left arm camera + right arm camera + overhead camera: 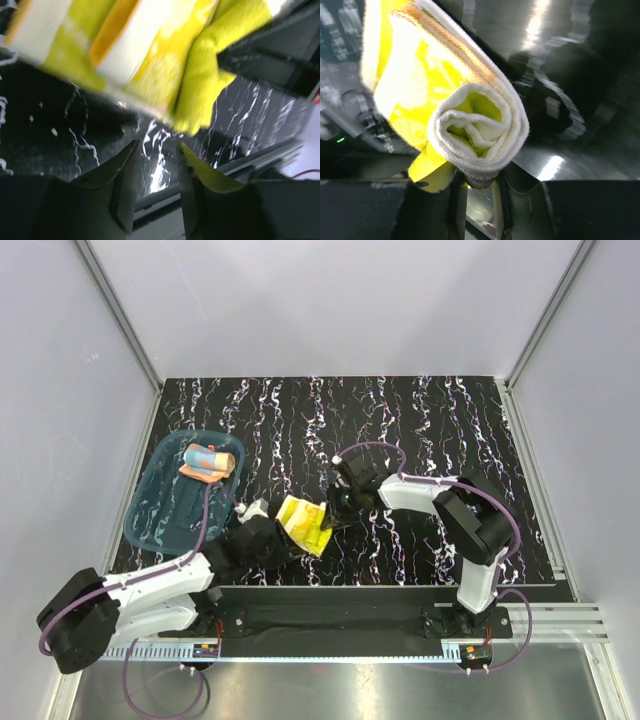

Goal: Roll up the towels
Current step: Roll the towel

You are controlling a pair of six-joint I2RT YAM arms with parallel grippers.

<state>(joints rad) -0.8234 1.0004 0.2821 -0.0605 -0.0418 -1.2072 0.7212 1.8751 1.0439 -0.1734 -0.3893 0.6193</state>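
Top external view gives us the black, white-veined desk [430, 420] first. Next comes the translucent teal tray [150, 520] on its left side. The orange-pink towel [208, 462] lies rolled at the far end of that tray, so we judge that half of the task done.

The yellow towel [305, 523] is at the near middle of the desk, between the two hands and well apart from the tray. The right wrist view shows it end on as a loose spiral, cream outside and yellow within, with a flat unrolled part trailing to the left. We cannot tell whether it rests on the desk or hangs just above it.

The right hand [479, 184] has its fingers drawn close together at the lower edge of the roll, so we judge that it is gripping the towel there. The left hand [157, 146] stands partly open with nothing between its fingers. The towel is just beyond their tips.

To finish this roll well, we would have the right hand hold the coil firmly so the spiral does not spring open. The left hand should take the free flap near its edge, pull it taut and feed it round evenly. A slack or skewed flap would leave a cone instead of a neat cylinder.

We find no brand, label or readable writing in any view.
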